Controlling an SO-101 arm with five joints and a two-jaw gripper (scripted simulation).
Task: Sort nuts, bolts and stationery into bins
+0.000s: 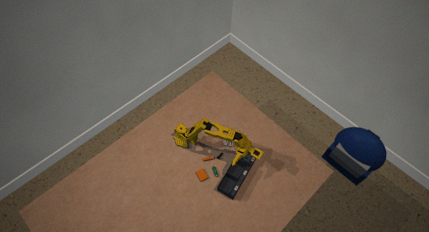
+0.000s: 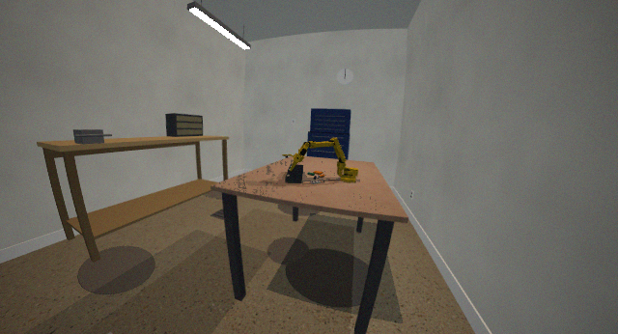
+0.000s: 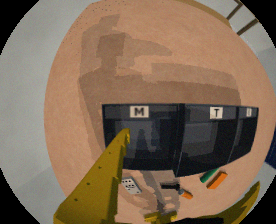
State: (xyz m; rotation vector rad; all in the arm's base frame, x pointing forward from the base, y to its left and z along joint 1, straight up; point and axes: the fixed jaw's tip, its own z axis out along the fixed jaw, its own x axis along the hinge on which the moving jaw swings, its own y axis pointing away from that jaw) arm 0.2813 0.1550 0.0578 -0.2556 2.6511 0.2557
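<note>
My gripper [image 1: 235, 161] [image 3: 193, 158] is open and empty above the joined dark bins. One jaw reaches over bin M [image 3: 161, 115]; bin T [image 3: 199, 111] is in the middle. Bin E [image 1: 226, 188] [image 3: 246, 127] is at the far end, its label blurred in the wrist view. A small black piece [image 1: 220, 155] [image 3: 170, 185] lies beside an orange-handled piece [image 1: 208, 158] [image 3: 187, 195]. A green cylinder [image 1: 214, 171] [image 3: 209, 175] and a flat orange block [image 1: 202, 175] [image 3: 217, 180] lie near the bins. The bins' contents are too dark to tell.
A white piece with black dots [image 1: 228, 143] [image 3: 131, 185] lies on the table beside bin M, partly under the arm in the top view. The arm's yellow base [image 1: 181, 138] [image 2: 349, 175] stands on the table, across the small things from the bins.
</note>
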